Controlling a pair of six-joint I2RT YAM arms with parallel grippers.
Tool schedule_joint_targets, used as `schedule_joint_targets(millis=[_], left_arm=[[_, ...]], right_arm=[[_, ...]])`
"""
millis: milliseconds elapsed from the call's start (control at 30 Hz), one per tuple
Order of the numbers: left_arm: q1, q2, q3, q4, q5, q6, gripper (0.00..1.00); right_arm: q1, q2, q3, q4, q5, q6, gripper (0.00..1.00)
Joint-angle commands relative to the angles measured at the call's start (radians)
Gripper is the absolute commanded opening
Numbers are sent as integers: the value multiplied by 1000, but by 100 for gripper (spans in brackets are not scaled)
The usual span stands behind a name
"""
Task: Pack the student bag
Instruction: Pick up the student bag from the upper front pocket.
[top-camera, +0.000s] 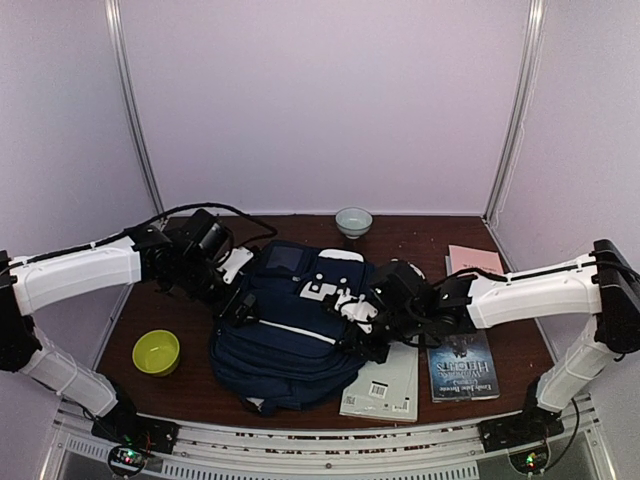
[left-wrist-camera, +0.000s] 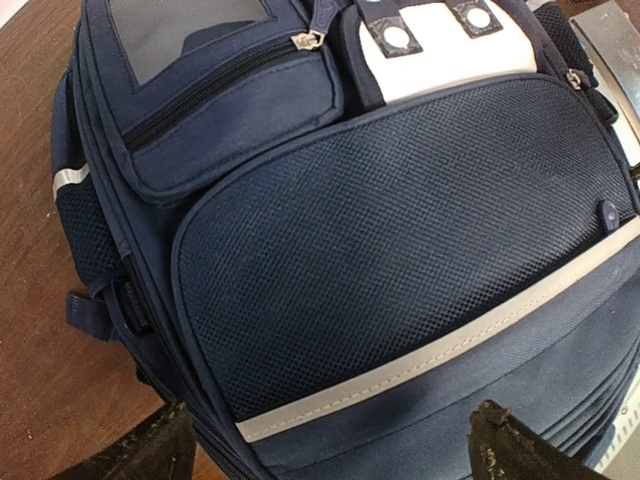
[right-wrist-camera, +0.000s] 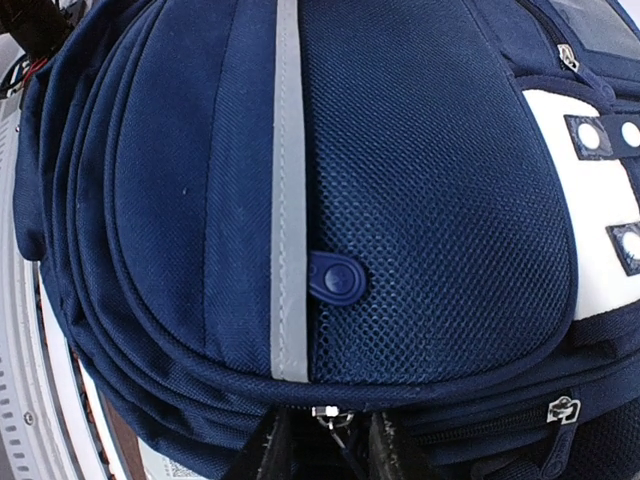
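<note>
Dark fingertips (left-wrist-camera: 150, 450) of the left end effector (left-wrist-camera: 330, 450) framed the bottom corners of its wrist view, spread wide with nothing between them. It hung just over the bag (top-camera: 290, 340), looking down on the mesh front pocket and the pale stripe beneath it. From above, it sat at the bag's left edge.

At the bottom of the right wrist view, the right end effector (right-wrist-camera: 330, 450) had its fingers drawn close together. A zip pull (right-wrist-camera: 325, 411) on the bag's side seam sat right at their tips, its dark tab running down into the narrow gap and apparently pinched there. That arm reached in from the bag's right side.

The bag lay flat on the table (top-camera: 200, 390), front face up, midway between the two arms, with its white patch toward the far wall. A green bowl (top-camera: 157, 352) stood near its left side, and a pale bowl (top-camera: 353, 221) sat beyond its top. A white booklet (top-camera: 382, 388) lay touching its right lower edge, with a dark book (top-camera: 463, 368) just beside that.
</note>
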Motion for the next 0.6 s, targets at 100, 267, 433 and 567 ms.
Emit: schedule_joint_targets(millis=[100,267,433,567], left_arm=[[7,-47,-17,38,22,21,98],[7,-72,-23,58,82,34,98],[78,-68,4,59,124,-38,98],[232,23,34,79,165,-113,98]], right_arm=[[-3,17,28,18,-3,1,8],[-3,-15,40,-46,27,2,0],[-15,-102,48,-95,103,20,0],[-22,-151,47,-115,127,33,0]])
